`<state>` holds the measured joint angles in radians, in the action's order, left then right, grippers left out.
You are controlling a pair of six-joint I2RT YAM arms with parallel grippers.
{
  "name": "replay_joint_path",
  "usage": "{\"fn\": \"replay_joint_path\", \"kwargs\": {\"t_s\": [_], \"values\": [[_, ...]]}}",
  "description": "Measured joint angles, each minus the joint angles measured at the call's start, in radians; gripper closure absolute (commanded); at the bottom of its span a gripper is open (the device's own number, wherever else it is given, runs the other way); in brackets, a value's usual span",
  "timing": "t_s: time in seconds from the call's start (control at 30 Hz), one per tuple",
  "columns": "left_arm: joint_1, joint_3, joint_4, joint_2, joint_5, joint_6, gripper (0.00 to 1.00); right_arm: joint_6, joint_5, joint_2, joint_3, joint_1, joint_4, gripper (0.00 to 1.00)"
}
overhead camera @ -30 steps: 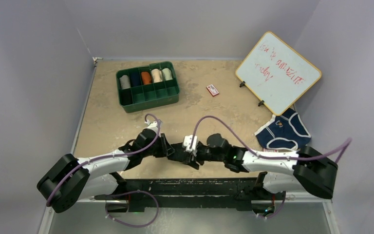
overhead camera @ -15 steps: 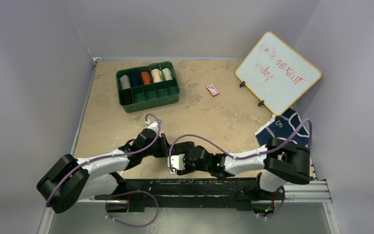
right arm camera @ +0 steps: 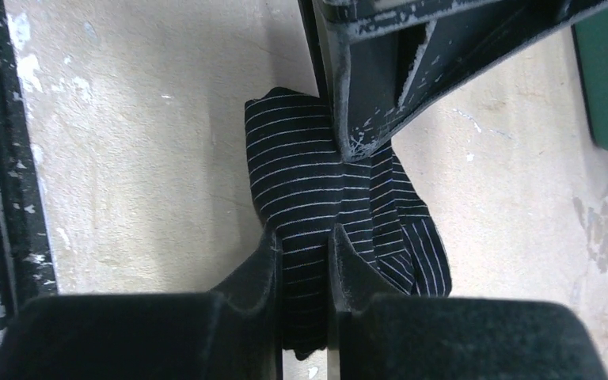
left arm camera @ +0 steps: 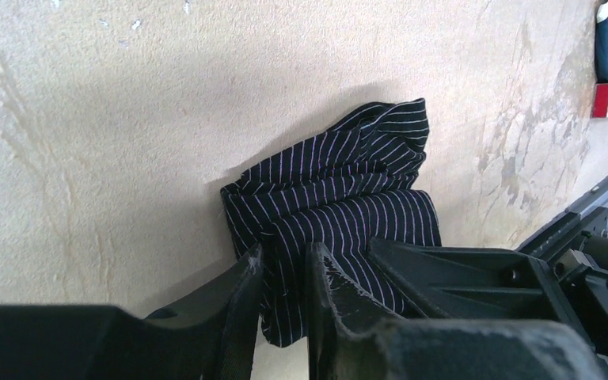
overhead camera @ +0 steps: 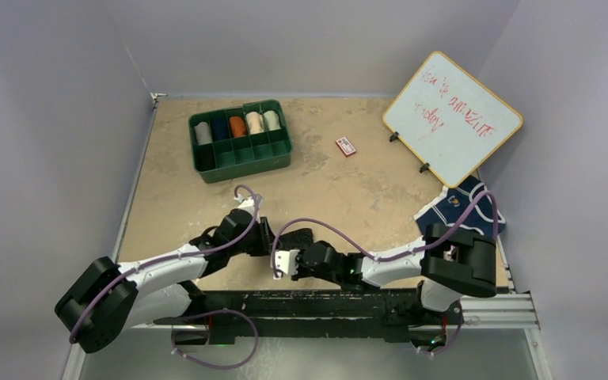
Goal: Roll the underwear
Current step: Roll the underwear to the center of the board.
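The black underwear (left arm camera: 340,190), finely striped in white, lies bunched and partly rolled on the beige table near its front edge. My left gripper (left arm camera: 285,257) is shut on one end of its roll. My right gripper (right arm camera: 305,237) is shut on a fold at the other side of the black underwear (right arm camera: 301,174), facing one of the left gripper's fingers (right arm camera: 364,95). In the top view the two grippers, left (overhead camera: 271,237) and right (overhead camera: 293,245), meet over the cloth and mostly hide it. The navy underwear (overhead camera: 463,207) lies flat at the right edge, partly behind the right arm.
A green tray (overhead camera: 240,140) with several rolled cloths stands at the back left. A small red card (overhead camera: 346,146) lies mid-table and a whiteboard (overhead camera: 453,117) leans at the back right. The black metal rail (right arm camera: 0,158) runs along the table's front edge, close to the cloth.
My right arm swung left and its wrist came round to the near side of the black underwear, then its jaws shut on the cloth. The left gripper kept its hold.
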<state>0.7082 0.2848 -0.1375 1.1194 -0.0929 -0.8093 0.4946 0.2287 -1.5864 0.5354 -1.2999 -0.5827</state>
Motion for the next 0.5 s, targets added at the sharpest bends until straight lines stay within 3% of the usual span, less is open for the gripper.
{"fn": "replay_joint_path", "kwargs": {"t_s": [0.23,0.5], "values": [[0.000,-0.002,0.130,-0.146,0.049,-0.030,0.59,-0.151,-0.118,0.011,-0.031,0.029,-0.074,0.95],[0.000,-0.002,0.269,-0.338,0.130,-0.073,0.54,-0.431,-0.376,-0.002,-0.060,0.162,-0.192,0.97]]}}
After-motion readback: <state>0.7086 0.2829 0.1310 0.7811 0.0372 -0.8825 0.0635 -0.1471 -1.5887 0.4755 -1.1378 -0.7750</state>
